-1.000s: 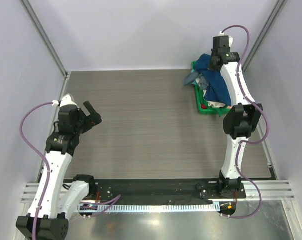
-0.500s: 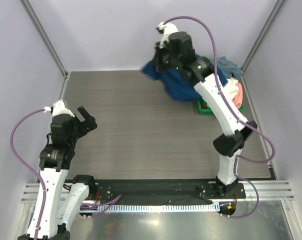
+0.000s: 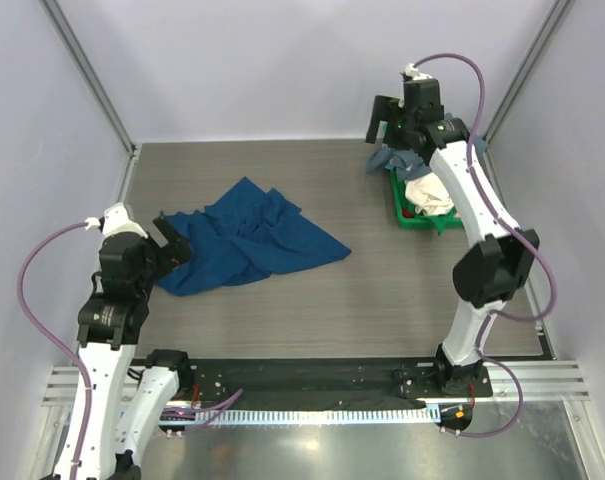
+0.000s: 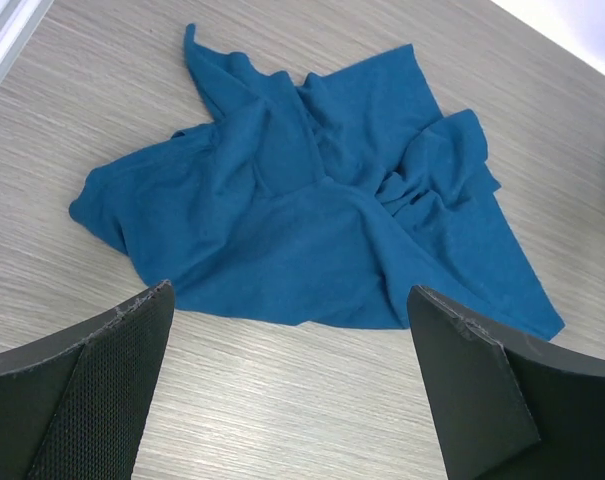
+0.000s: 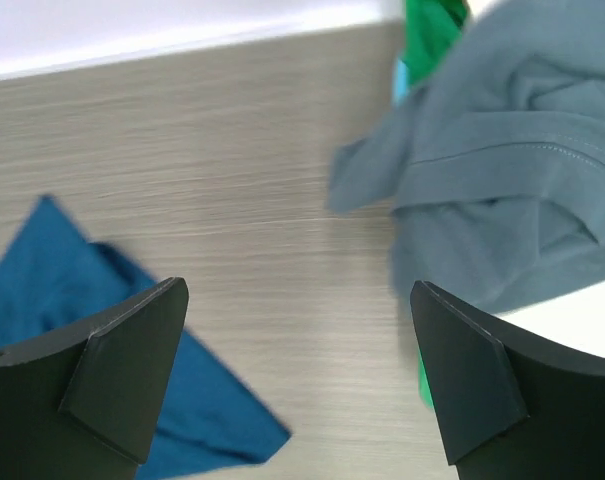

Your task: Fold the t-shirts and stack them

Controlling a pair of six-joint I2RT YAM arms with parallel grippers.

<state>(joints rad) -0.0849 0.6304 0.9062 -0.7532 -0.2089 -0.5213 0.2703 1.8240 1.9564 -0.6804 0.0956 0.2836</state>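
Note:
A dark blue t-shirt [image 3: 247, 240] lies crumpled on the table, left of centre; it fills the left wrist view [image 4: 312, 190], and one corner shows in the right wrist view [image 5: 52, 265]. My left gripper [image 3: 177, 245] [image 4: 290, 290] stands open at the shirt's left edge, with nothing between its fingers. My right gripper [image 3: 385, 125] [image 5: 300, 284] is open and empty, raised at the back beside the basket. A grey-blue t-shirt [image 3: 392, 158] [image 5: 502, 200] hangs over the basket's rim, and a white one [image 3: 429, 195] lies in it.
The green plastic basket [image 3: 407, 215] [image 5: 432, 30] stands at the back right against the wall. Metal frame posts rise at the back corners. The arms' bases and a black strip run along the near edge.
The right gripper swung the blue shirt out of the basket, opened and let it go; the shirt now lies left of centre. The right arm has swung back to the basket. The left arm rose slightly.

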